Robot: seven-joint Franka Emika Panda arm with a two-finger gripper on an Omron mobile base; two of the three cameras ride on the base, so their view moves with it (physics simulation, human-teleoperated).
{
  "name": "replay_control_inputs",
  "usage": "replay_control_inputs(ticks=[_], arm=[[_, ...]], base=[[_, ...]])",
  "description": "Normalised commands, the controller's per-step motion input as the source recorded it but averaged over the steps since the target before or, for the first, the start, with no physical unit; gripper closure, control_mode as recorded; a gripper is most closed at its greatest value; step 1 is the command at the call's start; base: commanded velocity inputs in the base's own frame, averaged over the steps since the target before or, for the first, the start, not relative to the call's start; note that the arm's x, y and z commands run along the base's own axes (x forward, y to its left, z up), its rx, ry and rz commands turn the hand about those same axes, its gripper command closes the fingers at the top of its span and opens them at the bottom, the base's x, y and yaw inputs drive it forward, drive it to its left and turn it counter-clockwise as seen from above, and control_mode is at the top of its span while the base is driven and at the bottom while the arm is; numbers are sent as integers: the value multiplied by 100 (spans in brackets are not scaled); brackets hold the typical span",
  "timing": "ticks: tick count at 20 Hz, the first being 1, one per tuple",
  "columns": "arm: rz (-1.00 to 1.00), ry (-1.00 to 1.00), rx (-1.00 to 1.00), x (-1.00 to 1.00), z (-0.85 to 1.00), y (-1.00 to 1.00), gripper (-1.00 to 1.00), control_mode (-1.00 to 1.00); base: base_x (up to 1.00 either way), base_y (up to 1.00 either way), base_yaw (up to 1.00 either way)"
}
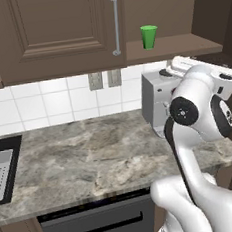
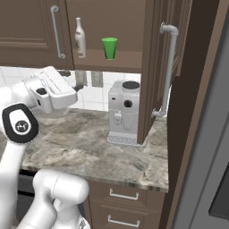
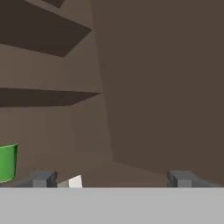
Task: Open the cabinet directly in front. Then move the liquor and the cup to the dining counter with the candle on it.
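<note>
The dark brown cabinet [image 1: 54,28] has its left door shut and its right door [image 2: 151,58] swung out wide. On its lowest open shelf stand the liquor [image 2: 80,38], a small white bottle with brownish marks, and to its right the green cup [image 2: 109,48] [image 1: 149,36]. My gripper [image 3: 111,179] [image 2: 71,80] is open and empty. It hovers over the counter just below and left of that shelf and points into the cabinet, with the cup [image 3: 8,162] at the left edge of the hand view. The dining counter and the candle are out of view.
A grey coffee machine [image 2: 124,112] stands on the marbled counter [image 1: 91,155] under the open shelf. A black sink [image 1: 2,169] lies at the left. The open door's long handle [image 2: 169,71] juts out on the right. Brown drawers [image 2: 120,194] sit below.
</note>
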Motion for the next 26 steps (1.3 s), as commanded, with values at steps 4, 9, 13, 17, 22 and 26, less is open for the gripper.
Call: replay_control_inputs(ticks=[4, 9, 13, 17, 22, 26], arm=[[20, 0, -4, 0, 5, 100, -100, -100], [21, 2, 0, 2, 10, 100, -100, -100], [22, 6, 7, 12, 0, 88, -100, -100], [30, 14, 13, 15, 0, 57, -100, -100], [32, 11, 13, 14, 0, 28, -100, -100], [13, 2, 4, 2, 0, 1, -100, -100]], base=[[0, 0, 0], [0, 0, 0], [0, 0, 0], [0, 0, 0], [0, 0, 0], [0, 0, 0]])
